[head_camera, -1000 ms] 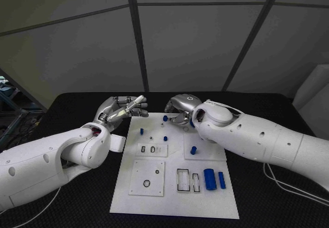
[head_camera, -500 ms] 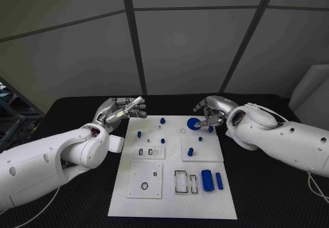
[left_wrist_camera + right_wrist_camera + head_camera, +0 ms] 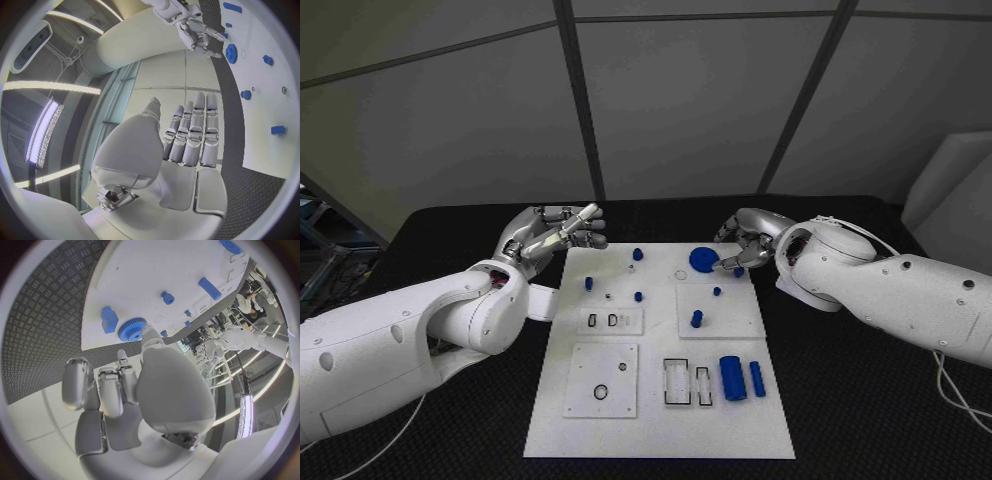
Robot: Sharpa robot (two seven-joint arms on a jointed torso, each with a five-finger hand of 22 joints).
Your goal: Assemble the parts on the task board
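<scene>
You see the white rectangular task board (image 3: 661, 420) on the black table (image 3: 444, 230). The right hand (image 3: 750, 240) is near a round blue toothed gear (image 3: 702, 259) at the board's far edge. The left hand (image 3: 560, 232) hovers beside the board, fingers together, holding nothing

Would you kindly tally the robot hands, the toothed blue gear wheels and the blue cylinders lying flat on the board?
Robot hands: 2 (left robot hand, right robot hand)
Blue gear wheel: 1
Blue cylinders lying flat: 2
Total: 5
</scene>
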